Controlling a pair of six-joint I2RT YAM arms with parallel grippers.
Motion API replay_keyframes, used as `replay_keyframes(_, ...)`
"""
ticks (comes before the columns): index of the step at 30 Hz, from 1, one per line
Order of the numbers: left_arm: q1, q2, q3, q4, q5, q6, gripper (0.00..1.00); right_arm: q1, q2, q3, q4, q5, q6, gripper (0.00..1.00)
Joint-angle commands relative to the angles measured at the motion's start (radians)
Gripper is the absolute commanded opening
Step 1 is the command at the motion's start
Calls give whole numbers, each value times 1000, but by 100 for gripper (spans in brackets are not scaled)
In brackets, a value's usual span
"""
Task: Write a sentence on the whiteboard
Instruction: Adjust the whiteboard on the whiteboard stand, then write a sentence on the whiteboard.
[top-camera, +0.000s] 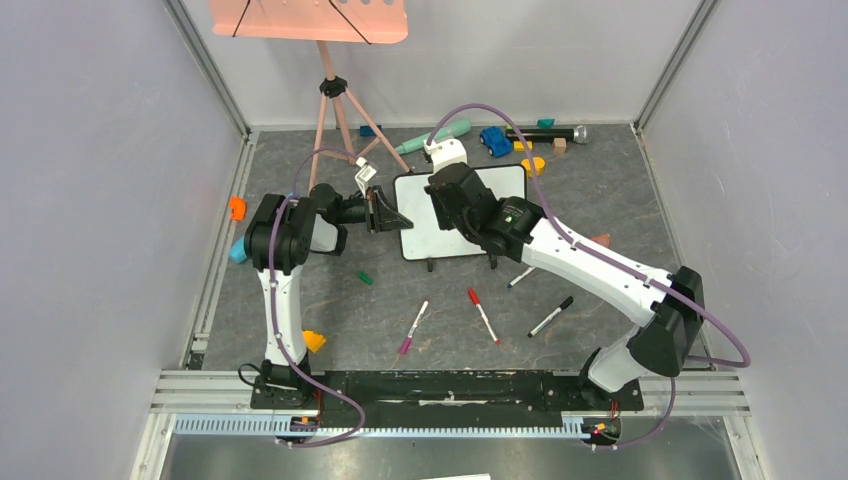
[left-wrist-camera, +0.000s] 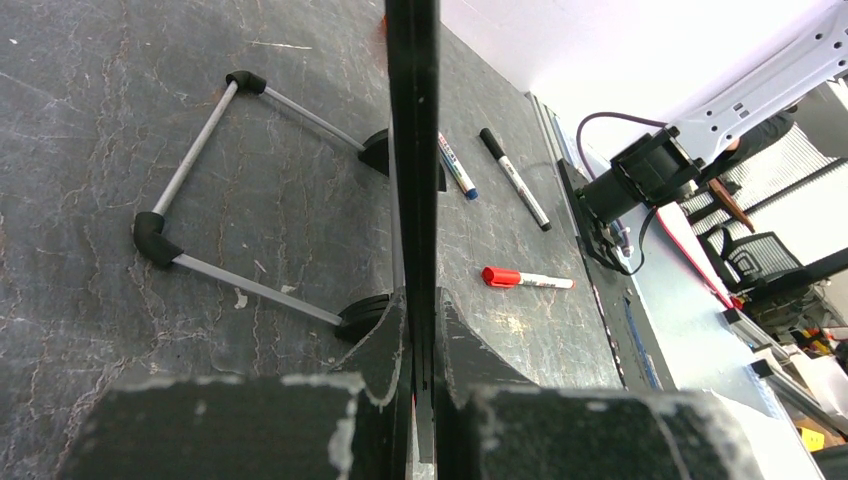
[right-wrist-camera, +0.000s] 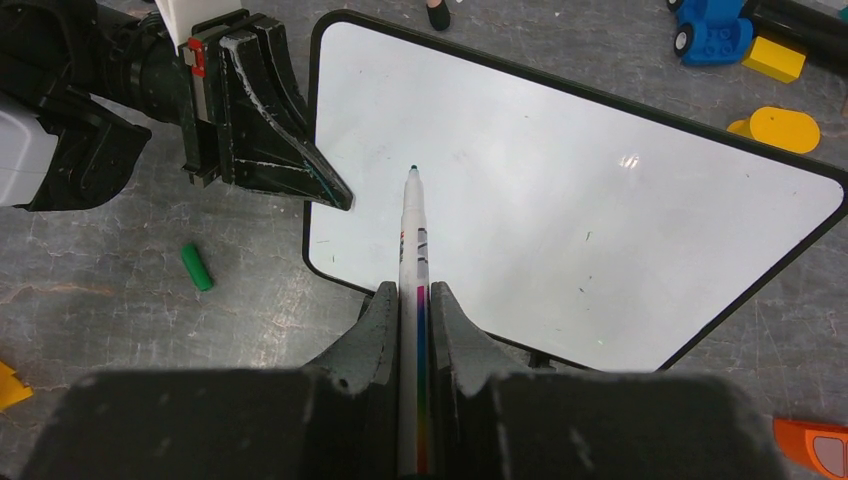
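Observation:
The whiteboard (top-camera: 420, 228) stands tilted on its little black feet in the middle of the table, and its white face (right-wrist-camera: 560, 210) is blank; no sentence shows on it. My left gripper (left-wrist-camera: 420, 300) is shut on the board's left rim (left-wrist-camera: 412, 150), and its dark fingers (right-wrist-camera: 290, 160) show at the board's left edge. My right gripper (right-wrist-camera: 410, 295) is shut on a white marker (right-wrist-camera: 413, 235) with a rainbow stripe. The marker's teal tip points at the upper left part of the board, close to the surface; contact cannot be told.
A green cap (right-wrist-camera: 196, 267) lies left of the board. Pink (top-camera: 414, 327), red (top-camera: 484, 316) and black (top-camera: 550, 316) markers lie in front of it. Toys, among them a blue car (top-camera: 495, 140), sit behind. A salmon tray (top-camera: 310, 20) on a tripod stands at the back left.

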Motion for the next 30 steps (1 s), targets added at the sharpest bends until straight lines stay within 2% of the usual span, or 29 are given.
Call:
replay_keyframes(1, -3, 33, 2, 81, 63, 32, 2, -1, -16, 15, 30, 5, -16, 0)
replay_keyframes(30, -3, 28, -9, 81, 65, 42, 2, -1, 36, 44, 49, -44, -9, 0)
